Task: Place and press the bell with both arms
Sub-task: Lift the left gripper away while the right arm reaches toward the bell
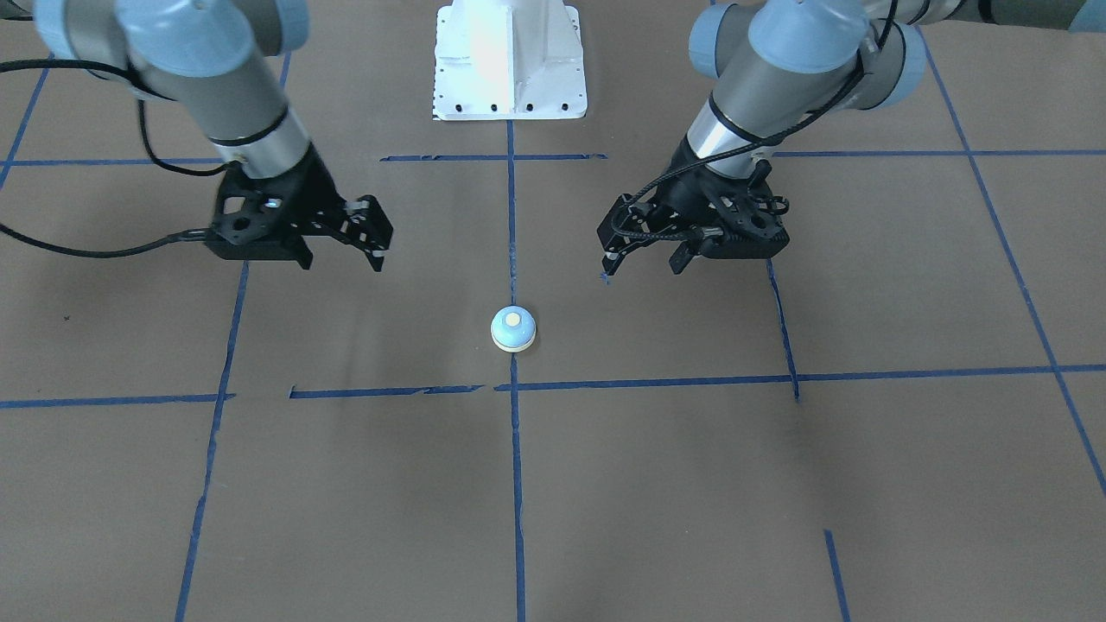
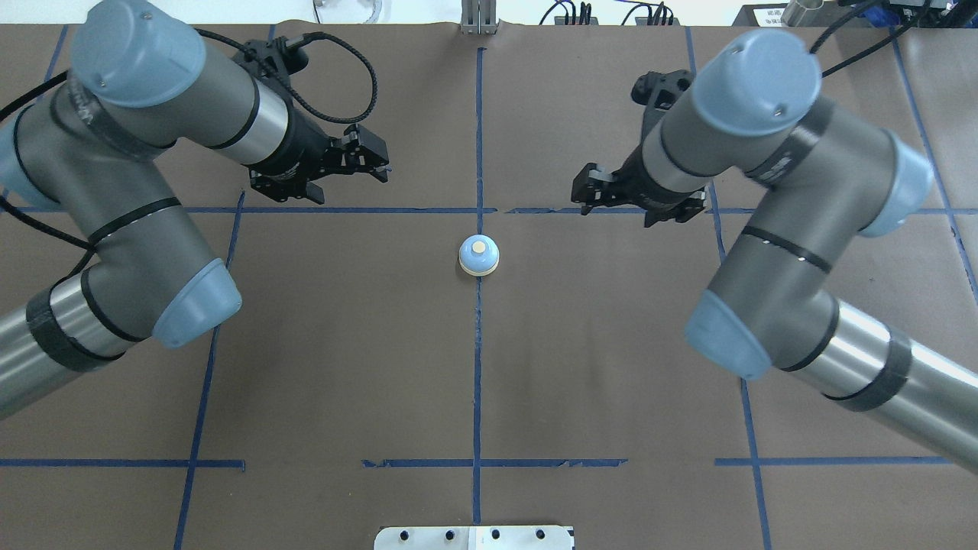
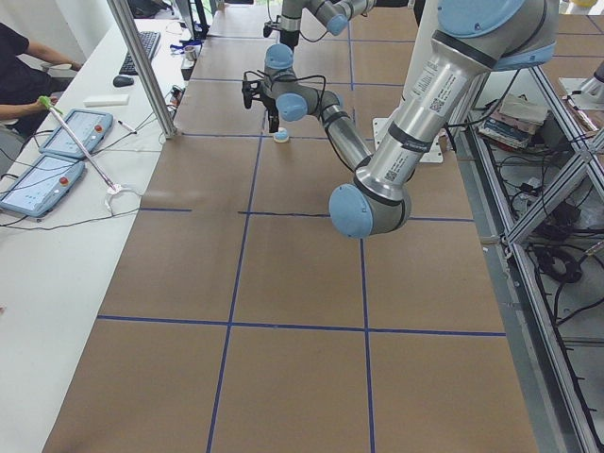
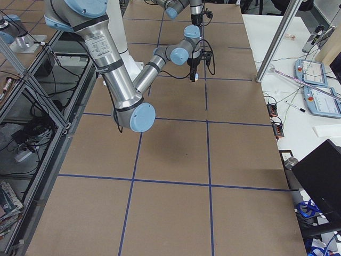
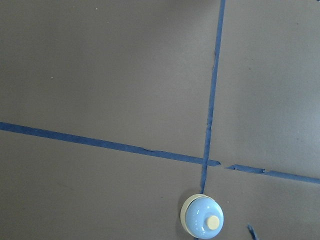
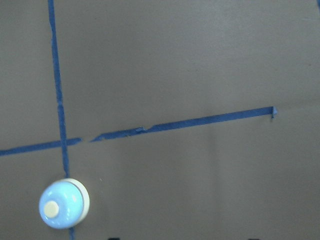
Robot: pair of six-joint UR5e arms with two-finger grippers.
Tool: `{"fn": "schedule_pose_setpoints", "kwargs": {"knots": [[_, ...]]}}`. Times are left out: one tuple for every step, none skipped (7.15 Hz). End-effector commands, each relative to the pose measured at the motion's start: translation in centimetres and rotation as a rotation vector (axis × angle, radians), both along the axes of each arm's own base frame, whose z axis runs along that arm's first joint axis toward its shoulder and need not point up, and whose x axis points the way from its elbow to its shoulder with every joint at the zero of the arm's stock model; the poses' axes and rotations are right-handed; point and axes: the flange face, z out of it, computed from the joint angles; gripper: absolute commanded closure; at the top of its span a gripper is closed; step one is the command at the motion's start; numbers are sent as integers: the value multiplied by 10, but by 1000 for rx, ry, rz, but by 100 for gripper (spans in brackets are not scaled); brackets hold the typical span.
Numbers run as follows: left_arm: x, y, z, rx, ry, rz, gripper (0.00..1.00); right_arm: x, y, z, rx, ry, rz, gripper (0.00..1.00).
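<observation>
Bell (image 1: 513,329): light-blue dome, cream button; your wrist views show it large.
Left gripper (image 1: 642,263): spread.
Right gripper (image 1: 341,262): spread.

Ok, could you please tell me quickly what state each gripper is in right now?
Left gripper: open, holding nothing.
Right gripper: open, holding nothing.

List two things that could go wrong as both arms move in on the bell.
1. The left gripper and right gripper flank the bell from opposite sides; closing in together, they might collide.
2. The bell's round button is small and the bell stands unheld on the table; an off-centre push could slide or tip it.
</observation>
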Motion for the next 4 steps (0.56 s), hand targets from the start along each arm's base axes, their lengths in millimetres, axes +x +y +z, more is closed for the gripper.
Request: {"fn": "schedule_pose_setpoints", "kwargs": {"knots": [[-23,21,23,-9,-9,-6,0,-107,-22,-12,-140,-139,187,98],[-25,22,22,-8,-6,-8,0,-131,-29,-22,-150,-128,180,100],[-22,23,23,-28,-5,-14,0,-140,-28,-21,-158,-118,175,100],[-21,22,24,-33,-6,-14,0,-142,-28,-27,-159,-126,176,100]]}}
